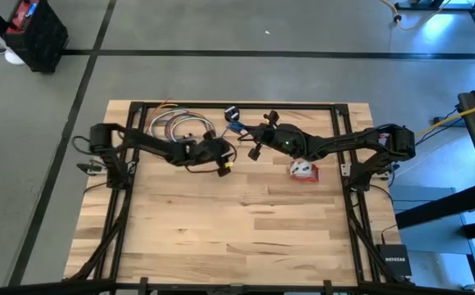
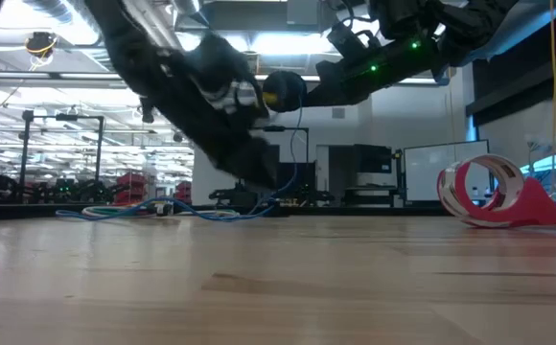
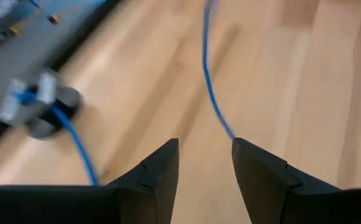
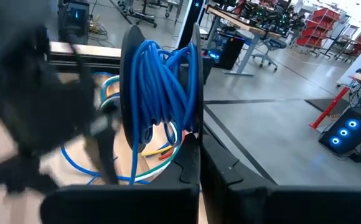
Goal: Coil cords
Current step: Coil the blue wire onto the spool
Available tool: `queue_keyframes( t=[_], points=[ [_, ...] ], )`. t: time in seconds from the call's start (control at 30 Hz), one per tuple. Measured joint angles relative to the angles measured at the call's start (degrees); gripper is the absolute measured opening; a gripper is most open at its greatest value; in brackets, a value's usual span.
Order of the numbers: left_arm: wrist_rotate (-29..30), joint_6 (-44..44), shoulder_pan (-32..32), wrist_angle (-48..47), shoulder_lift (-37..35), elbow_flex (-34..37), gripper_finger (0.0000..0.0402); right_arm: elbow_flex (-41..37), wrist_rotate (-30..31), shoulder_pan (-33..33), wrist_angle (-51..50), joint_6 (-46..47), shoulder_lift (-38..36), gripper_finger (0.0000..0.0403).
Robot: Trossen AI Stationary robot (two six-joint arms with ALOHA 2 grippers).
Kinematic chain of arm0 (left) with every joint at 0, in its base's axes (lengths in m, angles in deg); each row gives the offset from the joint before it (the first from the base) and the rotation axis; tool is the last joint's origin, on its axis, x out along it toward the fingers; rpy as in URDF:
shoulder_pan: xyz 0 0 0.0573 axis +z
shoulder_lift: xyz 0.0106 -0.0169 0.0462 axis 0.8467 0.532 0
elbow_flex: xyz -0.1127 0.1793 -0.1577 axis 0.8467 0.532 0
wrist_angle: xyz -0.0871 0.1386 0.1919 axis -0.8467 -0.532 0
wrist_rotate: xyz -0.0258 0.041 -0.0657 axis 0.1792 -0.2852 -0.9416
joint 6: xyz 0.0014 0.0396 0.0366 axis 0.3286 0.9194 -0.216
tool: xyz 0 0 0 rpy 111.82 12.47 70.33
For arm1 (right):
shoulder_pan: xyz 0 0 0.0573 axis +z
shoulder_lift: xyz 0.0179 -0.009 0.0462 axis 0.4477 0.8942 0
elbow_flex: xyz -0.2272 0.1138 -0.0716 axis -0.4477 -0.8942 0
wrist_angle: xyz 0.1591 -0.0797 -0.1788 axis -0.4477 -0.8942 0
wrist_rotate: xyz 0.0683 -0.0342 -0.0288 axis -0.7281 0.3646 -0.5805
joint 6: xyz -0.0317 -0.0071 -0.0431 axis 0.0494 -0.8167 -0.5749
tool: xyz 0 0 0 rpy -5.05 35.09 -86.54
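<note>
1. Counter [image 1: 246, 221]: we are viewing a pale wooden top in a dark frame, carrying both arms and all the cords.

2. Left arm: we are seeing it reaching toward the back middle of the counter. Its left hand [image 1: 221, 160] is hanging low over the wood. In the left wrist view the hand [image 3: 205, 163] is showing its two dark fingers [image 3: 155, 174] standing apart, with bare wood in the gap and nothing clamped.

3. Right arm: we are seeing it stretching in from the other side, raised off the counter. Its right hand [image 1: 258, 138] is sitting just beside the left hand, closer to the back rail. Its fingers [image 4: 193, 168] are pressed together, and the blue coil [image 4: 162, 78] is wound on a dark holder right ahead of them; we cannot tell whether the fingers are gripping it.

4. Loose cord loops [image 1: 180, 127]: we are noting several coloured loops lying on the counter behind the left hand, near the back rail.

5. Red-and-white tape dispenser [image 1: 303, 170]: we are finding it resting on the counter under the right arm, in front and to the right of the right hand, well apart from the left hand.

6. Thin blue cord [image 3: 213, 87]: we are tracing it from just ahead of the left hand's fingertips away across the wood.

7. Dark round puck [image 3: 53, 115]: we are noting it lying near the left hand, with a blue cord running from it.
</note>
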Motion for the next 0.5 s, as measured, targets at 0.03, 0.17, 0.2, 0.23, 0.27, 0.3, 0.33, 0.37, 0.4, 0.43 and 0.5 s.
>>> queue_keyframes(
  t=[0.03,0.17,0.2,0.23,0.27,0.3,0.33,0.37,0.4,0.43,0.5],
  points=[
    [-0.3,0.4,0.1,-0.7,1.7,-0.8,0.0143,0.0,0.0,0.0,0.0,0.0,0.0,0.0001],
    [-0.5,1.3,0.2,-1.1,5.4,-3.5,0.0143,0.0,0.0,0.0,-0.4,-0.2,0.0,0.0001],
    [-0.6,1.5,0.2,-1.1,5.6,-3.9,0.0143,0.0,0.0,0.0,-0.4,-0.2,0.0,0.0001],
    [-0.7,1.7,0.2,-1.4,5.6,-4.0,0.0143,0.0,0.0,0.0,-0.5,-0.2,0.0,0.0001],
    [-0.8,1.7,0.2,-1.4,5.5,-4.0,0.0143,0.0,0.0,0.0,-0.5,-0.2,0.0,0.0001],
    [-0.9,1.7,0.1,-1.4,5.2,-4.0,0.0143,0.0,0.0,0.0,-0.4,-0.2,0.0,0.0001],
    [-1.0,1.6,0.1,-1.7,5.0,-4.0,0.0143,0.0,0.0,0.0,-0.5,-0.2,0.0,0.0001],
    [-1.0,1.6,0.1,-1.9,4.6,-4.0,0.0143,0.0,0.0,0.0,-0.5,-0.2,0.0,0.0001],
    [-1.2,1.7,0.0,-3.5,3.9,-4.0,0.0143,0.0,0.0,0.0,-0.5,-0.2,0.0,0.0001],
    [-1.2,2.0,0.0,-5.2,3.3,-4.0,0.0143,0.0,0.0,0.0,-0.7,-0.2,0.0,0.0001],
    [-1.2,1.6,-0.1,-9.6,1.3,-4.1,0.0143,0.0,0.0,0.0,-0.8,-0.2,0.0,0.0001]
  ],
)
